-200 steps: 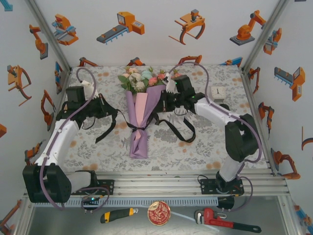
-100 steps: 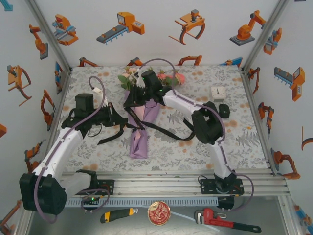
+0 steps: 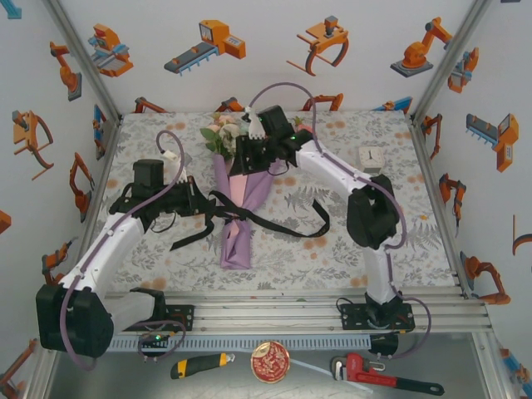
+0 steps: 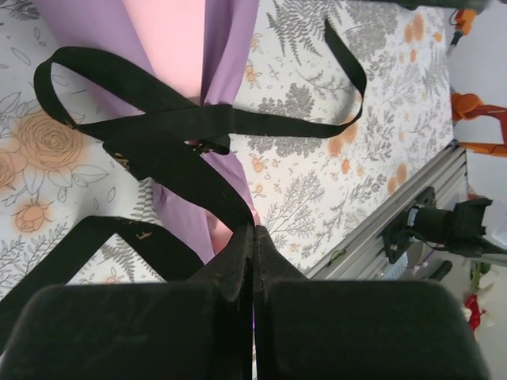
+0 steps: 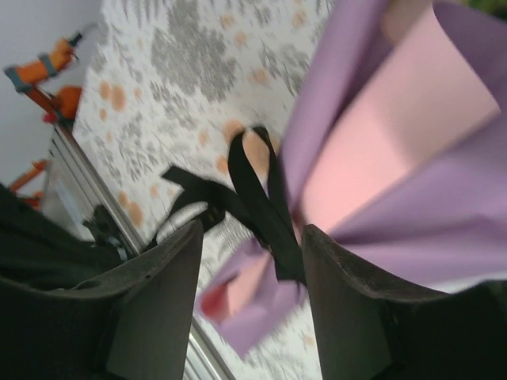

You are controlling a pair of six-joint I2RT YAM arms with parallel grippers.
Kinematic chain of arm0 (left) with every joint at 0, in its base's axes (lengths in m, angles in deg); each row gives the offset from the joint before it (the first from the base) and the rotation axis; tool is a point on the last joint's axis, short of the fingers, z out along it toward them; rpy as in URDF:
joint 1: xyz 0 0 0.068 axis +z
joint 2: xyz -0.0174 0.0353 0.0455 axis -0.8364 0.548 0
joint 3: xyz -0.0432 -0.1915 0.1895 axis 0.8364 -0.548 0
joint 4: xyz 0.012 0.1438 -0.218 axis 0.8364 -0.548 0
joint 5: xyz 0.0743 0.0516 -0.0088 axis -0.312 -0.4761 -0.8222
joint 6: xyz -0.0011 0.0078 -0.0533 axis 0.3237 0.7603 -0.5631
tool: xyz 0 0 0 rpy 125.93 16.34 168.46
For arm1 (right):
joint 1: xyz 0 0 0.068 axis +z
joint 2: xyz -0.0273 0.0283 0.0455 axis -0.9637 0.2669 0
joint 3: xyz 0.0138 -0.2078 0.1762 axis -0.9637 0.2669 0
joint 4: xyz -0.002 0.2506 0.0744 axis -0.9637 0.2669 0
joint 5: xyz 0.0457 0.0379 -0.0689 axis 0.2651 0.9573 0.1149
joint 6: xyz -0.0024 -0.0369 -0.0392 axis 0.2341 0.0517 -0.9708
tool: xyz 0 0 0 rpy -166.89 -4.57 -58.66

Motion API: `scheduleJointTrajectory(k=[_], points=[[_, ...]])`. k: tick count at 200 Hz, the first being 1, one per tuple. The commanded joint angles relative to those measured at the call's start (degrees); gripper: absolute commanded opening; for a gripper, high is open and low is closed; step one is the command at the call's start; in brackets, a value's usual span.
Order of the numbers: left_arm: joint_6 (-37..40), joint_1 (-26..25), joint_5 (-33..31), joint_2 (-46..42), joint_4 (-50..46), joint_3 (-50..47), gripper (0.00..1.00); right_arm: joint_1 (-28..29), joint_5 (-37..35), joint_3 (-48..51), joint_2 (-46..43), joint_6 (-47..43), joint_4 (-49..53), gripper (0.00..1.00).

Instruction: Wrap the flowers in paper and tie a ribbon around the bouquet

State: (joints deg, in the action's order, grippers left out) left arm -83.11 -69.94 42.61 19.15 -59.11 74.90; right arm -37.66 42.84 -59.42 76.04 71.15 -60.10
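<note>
The bouquet lies mid-table: the flowers (image 3: 223, 133) point to the back, and the lilac paper (image 3: 237, 239) tapers toward the front as a cone. The black ribbon (image 3: 287, 226) circles the cone's waist, with loops and tails trailing to both sides. My left gripper (image 3: 202, 208) sits just left of the cone, shut on a strand of the ribbon (image 4: 198, 131) that runs straight into its closed fingertips (image 4: 238, 245). My right gripper (image 3: 246, 163) hovers over the cone's upper part, open. Between its fingers (image 5: 158, 293) I see the ribbon (image 5: 257, 198) and the paper (image 5: 444, 229), untouched.
A small white clock cube (image 3: 371, 158) stands at the right rear of the floral tablecloth. The aluminium rail (image 3: 274, 312) bounds the front edge. Below it lie a utility knife (image 3: 202, 364), a round tin (image 3: 270, 360) and a red pipe wrench (image 3: 382, 374).
My right gripper has opened, letting go of the ribbon, and has swung left and back over the bouquet's top. My left gripper has drawn its ribbon strand rightward, closer to the cone.
</note>
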Motion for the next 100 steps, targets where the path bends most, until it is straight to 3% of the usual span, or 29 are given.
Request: scheduleJointTrajectory(k=[1, 24, 39, 57, 79, 100], points=[[3.6, -0.3, -2.0, -0.1, -2.5, 2.1, 0.0, 2.7, 2.8, 4.8, -3.0, -7.9, 5.5, 0.47], [1.1, -0.4, 0.2, 0.7, -0.9, 2.3, 0.0, 4.0, 7.9, 7.1, -4.8, -5.2, 1.2, 0.51], [-1.8, -0.6, 1.3, 1.0, 1.3, 2.4, 0.0, 4.0, 11.4, 12.2, -8.0, -2.3, -7.0, 0.53], [-1.2, -0.6, -2.0, 0.7, 0.9, 2.8, 0.0, 4.1, 11.7, 23.5, -14.9, -4.6, -20.3, 0.55], [0.8, -0.6, -5.6, 0.6, -1.6, 3.9, 0.0, 4.0, 5.4, 37.2, -22.2, -11.0, -34.5, 0.6], [2.2, -0.5, -6.1, 1.0, -3.5, 4.6, 0.0, 4.4, 1.4, 35.8, -21.1, -17.9, -28.1, 0.55]])
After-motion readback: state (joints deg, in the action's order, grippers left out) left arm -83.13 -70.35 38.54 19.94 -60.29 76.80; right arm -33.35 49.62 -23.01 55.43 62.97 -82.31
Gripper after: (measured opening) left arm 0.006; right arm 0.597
